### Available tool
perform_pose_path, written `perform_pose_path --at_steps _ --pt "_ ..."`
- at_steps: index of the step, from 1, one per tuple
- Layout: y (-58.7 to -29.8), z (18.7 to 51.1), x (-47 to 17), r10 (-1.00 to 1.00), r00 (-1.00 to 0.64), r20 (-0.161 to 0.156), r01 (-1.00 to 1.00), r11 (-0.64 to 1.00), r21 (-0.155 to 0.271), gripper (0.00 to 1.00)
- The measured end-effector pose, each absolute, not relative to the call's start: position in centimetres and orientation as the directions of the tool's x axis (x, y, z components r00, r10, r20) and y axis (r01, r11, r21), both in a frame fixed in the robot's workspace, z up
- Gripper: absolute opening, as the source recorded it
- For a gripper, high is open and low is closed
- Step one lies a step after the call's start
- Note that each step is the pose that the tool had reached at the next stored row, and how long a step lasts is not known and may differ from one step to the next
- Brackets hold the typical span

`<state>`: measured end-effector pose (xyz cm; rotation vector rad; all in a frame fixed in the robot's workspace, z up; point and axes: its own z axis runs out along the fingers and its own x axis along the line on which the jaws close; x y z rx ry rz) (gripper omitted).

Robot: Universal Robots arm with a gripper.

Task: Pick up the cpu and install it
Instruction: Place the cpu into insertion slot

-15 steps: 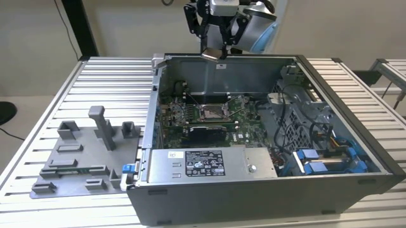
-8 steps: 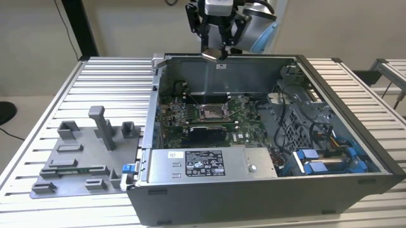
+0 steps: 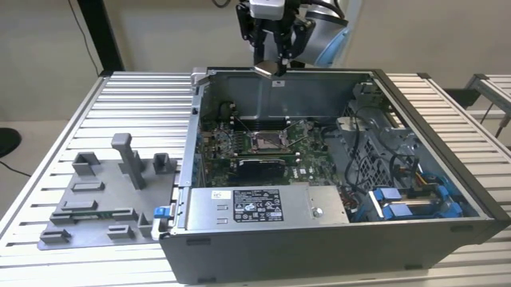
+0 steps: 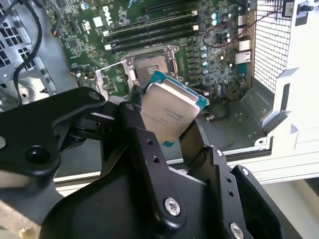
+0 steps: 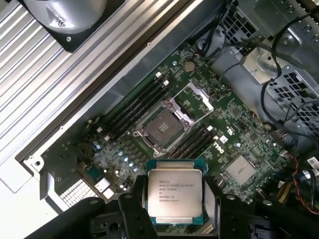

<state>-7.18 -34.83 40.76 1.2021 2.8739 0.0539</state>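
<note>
Pickup is done, I judge: my pincer (image 3: pixel 271 64) is clenched on the cpu (image 3: pixel 270 70), gripping it by two opposite edges, close to the top edge of the back wall of the open computer case (image 3: pixel 335 251). Installing is not yet done.

On the exterior view's left, the grey fixture (image 3: pixel 96 203) stands well apart from me. In the middle of the case the socket (image 3: pixel 265 142) sits on the green board with its metal frame swung open and nothing seated in it. In the first wrist view the cpu (image 5: pixel 174 196) hangs silvery side toward the camera. The socket (image 5: pixel 162 127) lies well below it and, as I read it, not yet straight underneath.

Fixture and case both rest on a slatted metal table (image 3: pixel 119 107). Toward the case's right end there are blue clips (image 3: pixel 407 200) and loose cables. Behind, a black post (image 3: pixel 104 36) rises at the exterior view's left against a plain pale wall (image 3: pixel 160 36), and the edge of a second slatted table (image 3: pixel 495 89) shows at the far right.
</note>
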Motion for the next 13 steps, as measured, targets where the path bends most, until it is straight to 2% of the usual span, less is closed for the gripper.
perform_pose_path --at_steps 13 --pt "-34.83 40.76 -7.18 0.838 -0.546 -0.011 0.837 0.546 0.042 0.0"
